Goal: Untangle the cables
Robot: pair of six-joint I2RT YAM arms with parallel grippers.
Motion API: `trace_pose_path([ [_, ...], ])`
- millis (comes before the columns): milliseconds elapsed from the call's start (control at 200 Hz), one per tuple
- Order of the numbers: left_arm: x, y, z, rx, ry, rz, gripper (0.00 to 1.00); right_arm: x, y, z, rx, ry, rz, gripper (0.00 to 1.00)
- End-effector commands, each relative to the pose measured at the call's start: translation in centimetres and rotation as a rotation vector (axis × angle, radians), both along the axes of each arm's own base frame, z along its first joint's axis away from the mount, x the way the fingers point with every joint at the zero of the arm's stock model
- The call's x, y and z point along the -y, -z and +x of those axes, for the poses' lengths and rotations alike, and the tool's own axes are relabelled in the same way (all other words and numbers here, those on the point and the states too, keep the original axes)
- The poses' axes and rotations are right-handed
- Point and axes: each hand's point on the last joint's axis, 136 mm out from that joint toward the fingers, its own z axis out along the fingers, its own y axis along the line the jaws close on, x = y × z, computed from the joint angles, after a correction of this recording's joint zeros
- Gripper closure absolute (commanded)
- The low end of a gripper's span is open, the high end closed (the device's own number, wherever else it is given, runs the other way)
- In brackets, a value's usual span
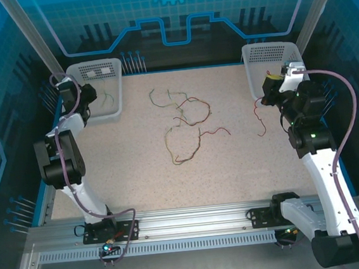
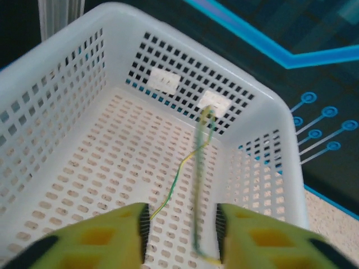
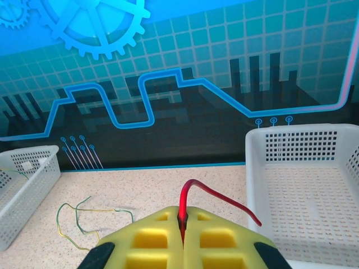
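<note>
my left gripper (image 2: 182, 224) hangs over the left basket (image 2: 269, 106) with its jaws parted. the green-yellow cable (image 2: 199, 162) runs lengthwise between them, unpinched, its far end reaching toward the basket's back wall. my right gripper (image 3: 182, 224) is clamped on the red cable (image 3: 182, 202), which rises from the closed jaws, then arcs right toward the right basket (image 3: 303, 134). the other cables (image 1: 185, 124) lie looped in the middle of the table (image 1: 126, 171).

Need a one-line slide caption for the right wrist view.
Right gripper shut on a red cable beside a white basket, green-yellow cable lying on the table.
</note>
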Motion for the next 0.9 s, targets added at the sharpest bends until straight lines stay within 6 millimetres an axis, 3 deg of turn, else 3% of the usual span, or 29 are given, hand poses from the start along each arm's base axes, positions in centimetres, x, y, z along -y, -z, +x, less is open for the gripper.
trace_pose_path([
  [0, -1.5, -0.7, 1.1, 0.016, -0.030, 0.058, 0.51, -0.2, -1.0, -0.7, 0.034, -0.019, -0.016, 1.00],
  [85, -1.5, -0.9, 1.6, 0.008, -0.019, 0.078, 0.35, -0.3, -0.9, -0.8, 0.035, -0.025, -0.019, 1.00],
  [235, -1.2, -2.8, 0.7, -0.045, -0.072, 0.193, 0.32, -0.5, -0.9, -0.6, 0.033, -0.036, -0.013, 1.00],
  [320, -0.7, -5.1, -0.1, -0.079, -0.109, 0.269, 0.32, -0.6, -1.0, -0.5, 0.033, -0.037, -0.009, 1.00],
  [470, 0.3, -7.8, -1.5, -0.175, -0.099, 0.254, 0.36, -0.9, -1.3, -0.4, 0.038, -0.043, -0.008, 1.00],
  [595, 1.9, -10.5, -3.1, -0.090, -0.095, 0.291, 0.37, -1.2, -1.1, -0.4, 0.032, -0.051, -0.011, 1.00],
  [770, 4.1, -11.7, -5.7, -0.004, -0.048, 0.220, 0.40, -1.4, -0.8, -0.4, 0.018, -0.053, -0.032, 1.00],
  [896, 5.2, -10.5, -6.6, -0.035, -0.002, 0.163, 0.41, -1.4, -0.7, -0.4, 0.017, -0.054, -0.037, 1.00],
])
